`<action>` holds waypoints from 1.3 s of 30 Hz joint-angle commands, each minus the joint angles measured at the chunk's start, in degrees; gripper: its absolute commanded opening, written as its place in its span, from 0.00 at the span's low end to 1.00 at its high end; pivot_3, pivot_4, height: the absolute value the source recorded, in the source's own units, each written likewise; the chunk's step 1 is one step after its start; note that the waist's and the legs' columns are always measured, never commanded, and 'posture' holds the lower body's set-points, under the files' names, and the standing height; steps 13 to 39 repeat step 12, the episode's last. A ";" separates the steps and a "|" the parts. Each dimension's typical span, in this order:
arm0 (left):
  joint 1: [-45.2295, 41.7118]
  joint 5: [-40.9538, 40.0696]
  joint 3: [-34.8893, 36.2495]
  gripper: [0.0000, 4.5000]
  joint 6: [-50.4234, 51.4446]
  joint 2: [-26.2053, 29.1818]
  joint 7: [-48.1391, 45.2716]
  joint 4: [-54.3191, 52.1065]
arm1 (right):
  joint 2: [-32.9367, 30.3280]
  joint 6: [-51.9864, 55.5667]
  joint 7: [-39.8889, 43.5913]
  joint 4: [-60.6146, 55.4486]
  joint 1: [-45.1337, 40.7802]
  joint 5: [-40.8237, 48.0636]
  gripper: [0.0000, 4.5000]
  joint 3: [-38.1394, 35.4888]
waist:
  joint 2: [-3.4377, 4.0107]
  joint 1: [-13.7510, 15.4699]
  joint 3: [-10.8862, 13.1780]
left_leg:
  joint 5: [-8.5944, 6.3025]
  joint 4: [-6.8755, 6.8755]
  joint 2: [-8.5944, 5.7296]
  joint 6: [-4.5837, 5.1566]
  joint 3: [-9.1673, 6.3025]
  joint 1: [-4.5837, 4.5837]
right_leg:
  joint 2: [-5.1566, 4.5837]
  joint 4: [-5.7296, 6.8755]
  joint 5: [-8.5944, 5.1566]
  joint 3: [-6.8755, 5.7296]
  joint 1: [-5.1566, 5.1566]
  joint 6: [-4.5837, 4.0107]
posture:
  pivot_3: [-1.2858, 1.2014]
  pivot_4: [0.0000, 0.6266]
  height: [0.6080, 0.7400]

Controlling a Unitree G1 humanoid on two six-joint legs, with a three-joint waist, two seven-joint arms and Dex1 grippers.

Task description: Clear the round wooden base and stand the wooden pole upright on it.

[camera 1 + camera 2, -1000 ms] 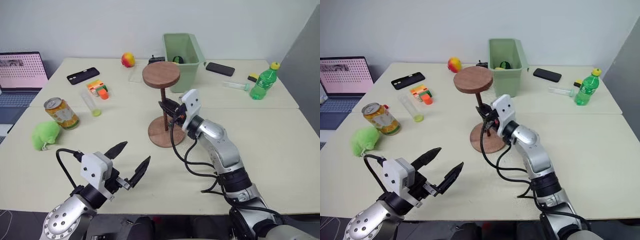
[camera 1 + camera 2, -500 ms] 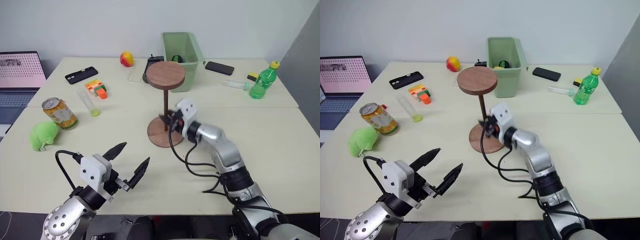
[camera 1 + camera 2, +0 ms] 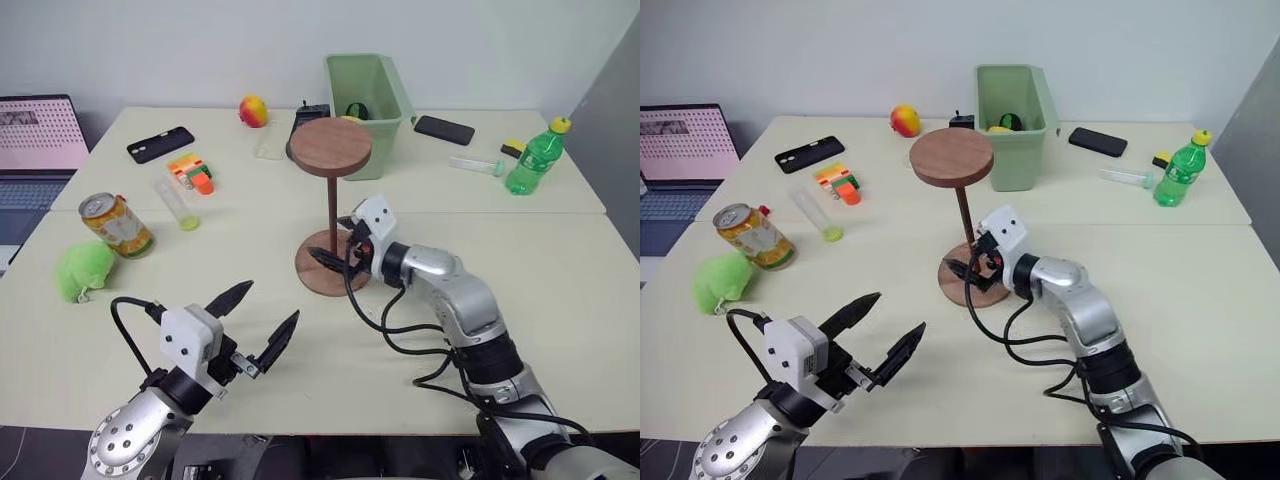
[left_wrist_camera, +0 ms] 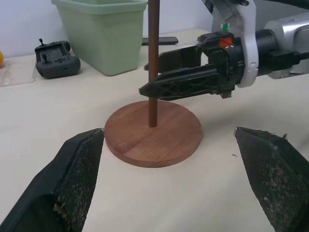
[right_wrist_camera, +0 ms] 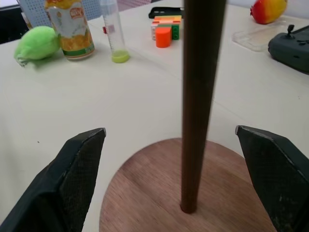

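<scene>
The thin dark-brown wooden pole point(image 3: 331, 218) stood upright in the flat round reddish-brown wooden base point(image 3: 315, 275) on the counter point(image 3: 560, 300), stiff, light but top-heavy, best gripped low, where the right pincer point(image 3: 335, 250) straddled it spread, the left pincer point(image 3: 262, 318) likewise spread.

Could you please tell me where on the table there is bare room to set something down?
Bare: the near right, beyond the right gripper. Crowded: the far edge by the green bin, and the left by the can.

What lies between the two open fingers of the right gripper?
The wooden pole, upright in the round wooden base, stands between the right gripper's open fingers, untouched, as the right wrist view shows.
</scene>
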 commanded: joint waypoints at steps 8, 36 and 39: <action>-17.47 -14.00 15.48 1.00 19.02 28.19 -13.81 15.79 | -25.04 11.75 19.19 -16.09 4.70 17.98 0.99 -14.93 | -0.03 0.96 0.41 | 0.01 0.00 -0.03 0.01 -0.17 0.01 | 0.11 0.04 0.00 -0.23 0.02 0.00 | 0.52 0.24 1.00; -27.94 -15.24 12.13 1.00 22.84 32.12 -15.49 21.36 | -28.22 12.24 20.25 -13.93 3.27 21.14 0.99 -17.75 | -0.08 0.72 0.46 | 0.00 -0.01 -0.06 0.04 0.07 0.08 | 0.11 -0.08 0.00 -0.18 0.10 0.01 | 0.52 0.24 1.00; -27.94 -15.24 12.13 1.00 22.84 32.12 -15.49 21.36 | -28.22 12.24 20.25 -13.93 3.27 21.14 0.99 -17.75 | -0.08 0.72 0.46 | 0.00 -0.01 -0.06 0.04 0.07 0.08 | 0.11 -0.08 0.00 -0.18 0.10 0.01 | 0.52 0.24 1.00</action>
